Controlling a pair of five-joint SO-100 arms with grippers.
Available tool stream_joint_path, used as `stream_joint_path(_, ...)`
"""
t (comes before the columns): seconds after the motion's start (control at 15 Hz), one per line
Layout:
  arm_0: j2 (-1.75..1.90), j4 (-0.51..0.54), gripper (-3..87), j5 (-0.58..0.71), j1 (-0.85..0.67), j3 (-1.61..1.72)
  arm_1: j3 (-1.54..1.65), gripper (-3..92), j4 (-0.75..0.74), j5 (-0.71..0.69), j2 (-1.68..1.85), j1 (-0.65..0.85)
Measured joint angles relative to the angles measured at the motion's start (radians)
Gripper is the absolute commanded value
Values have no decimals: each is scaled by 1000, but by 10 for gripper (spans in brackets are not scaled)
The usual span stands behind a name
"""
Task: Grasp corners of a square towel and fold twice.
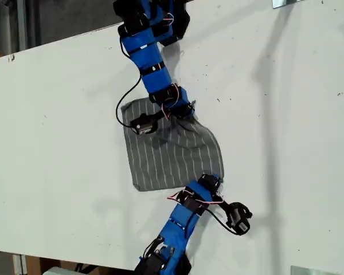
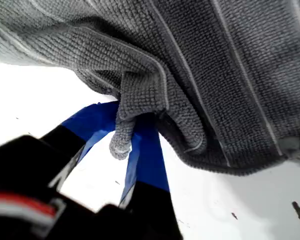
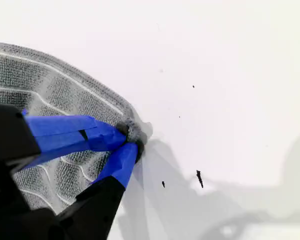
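table (image 1: 57,143): white, fills most of the exterior view, with small dark specks.
towel (image 1: 166,154): dark grey with thin white stripes, lying on the table in the middle of the exterior view, between the two arms.
left corners: the upper left one (image 1: 126,109) and the lower left one (image 1: 139,187) lie flat on the table, free of both grippers.
upper right corner: rumpled and drawn into folds under the arm that comes in from the top of the frame.
my first gripper (image 1: 185,110): clamped on that upper right corner. in the first wrist view its blue fingers (image 2: 127,125) are nearly closed, a nub of cloth (image 2: 121,142) sticks out between them, and the bunched towel (image 2: 215,65) hangs over them.
my second gripper (image 1: 213,180): at the towel's lower right corner, on the arm that comes in from the bottom of the frame. in the second wrist view its blue tips (image 3: 132,140) pinch the very tip of the corner, with the towel (image 3: 50,95) spread behind them.
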Motion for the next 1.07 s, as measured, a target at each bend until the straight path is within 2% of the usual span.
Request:
stream_joint_path(0.13,-3,166,1,38,8,-123,-81,-1,75,3,-5,-40)
stream_joint_path(0.33,-3,304,1,123,-2,-302,-249,-1,229,8,14,-110)
stream_joint_path(0.8,140,370,1,281,-92,-342,-256,-1,313,14,229,-140)
stream_joint_path(0.93,238,382,1,287,-123,-262,-187,-1,325,2,357,-69)
stream_joint_path(1.07,373,374,1,287,-189,-114,-87,-1,328,-64,503,81)
